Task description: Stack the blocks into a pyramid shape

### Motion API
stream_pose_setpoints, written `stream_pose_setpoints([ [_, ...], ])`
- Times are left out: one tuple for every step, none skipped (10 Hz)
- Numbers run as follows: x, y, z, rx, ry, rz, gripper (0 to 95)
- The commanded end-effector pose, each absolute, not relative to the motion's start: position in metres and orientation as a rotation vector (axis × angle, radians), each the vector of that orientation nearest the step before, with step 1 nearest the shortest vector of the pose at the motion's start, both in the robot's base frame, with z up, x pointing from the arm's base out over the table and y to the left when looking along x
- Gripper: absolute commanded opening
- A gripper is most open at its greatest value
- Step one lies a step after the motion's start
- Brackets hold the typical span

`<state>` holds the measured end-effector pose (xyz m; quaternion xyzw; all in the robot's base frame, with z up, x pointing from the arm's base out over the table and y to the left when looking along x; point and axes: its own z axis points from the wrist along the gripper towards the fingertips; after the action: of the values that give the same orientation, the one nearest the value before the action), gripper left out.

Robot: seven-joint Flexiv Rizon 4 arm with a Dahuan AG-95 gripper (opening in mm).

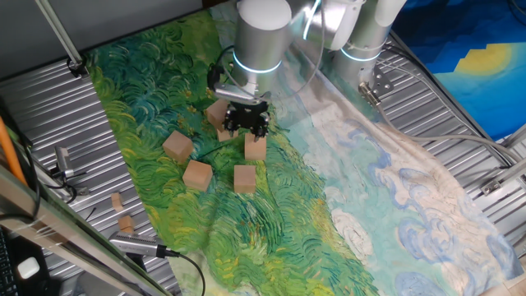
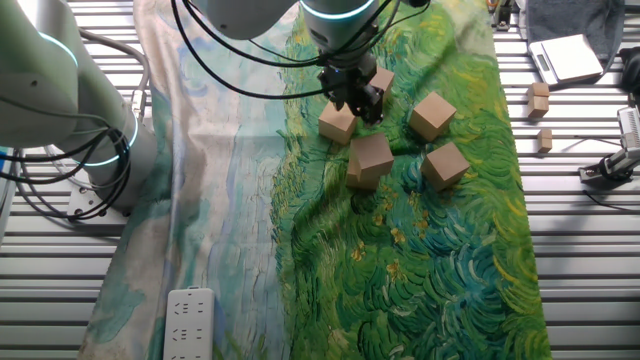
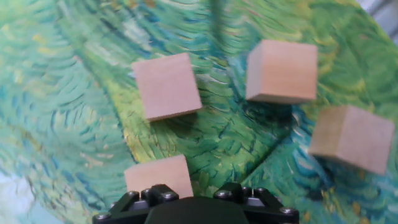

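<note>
Seemingly early gathering: the gripper (image 1: pixel 246 123) hovers low over scattered wooden blocks (image 1: pixel 197 174), one block (image 3: pixel 158 177) just below at six o'clock. Its jaws are parted. Next: move sideways.

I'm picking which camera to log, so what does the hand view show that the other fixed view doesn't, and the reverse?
Only the hand view: a close look down past the pincer's base at four blocks, one right at its lower edge.
Only the other fixed view: the arm, a white power strip, two small wooden bits on the metal table, and the whole pincer.
Both: wooden blocks on the green painted cloth.
</note>
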<state>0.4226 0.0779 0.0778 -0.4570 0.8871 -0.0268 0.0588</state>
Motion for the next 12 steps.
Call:
stream_pose_setpoints([
  [0.422,0.079,0.078,-1.431,2.694,-0.024,57.0],
  [0.422,0.079,0.078,-1.438,2.711,-0.010,57.0],
  [0.422,0.079,0.078,-1.442,2.716,0.020,57.0],
  [0.426,0.069,0.079,-1.473,2.695,0.061,57.0],
  [0.433,0.053,0.083,-1.497,2.683,0.080,57.0],
  [0.443,0.037,0.089,-1.531,2.662,0.111,57.0],
  [0.446,0.029,0.091,-1.549,2.654,0.112,57.0],
  [0.445,0.029,0.091,-1.539,2.658,0.115,57.0],
  [0.443,0.029,0.090,-1.530,2.661,0.114,57.0],
  [0.441,0.029,0.089,-1.517,2.667,0.114,57.0],
  [0.438,0.031,0.088,-1.502,2.674,0.119,57.0],
  [0.435,0.035,0.088,-1.487,2.680,0.114,57.0],
])
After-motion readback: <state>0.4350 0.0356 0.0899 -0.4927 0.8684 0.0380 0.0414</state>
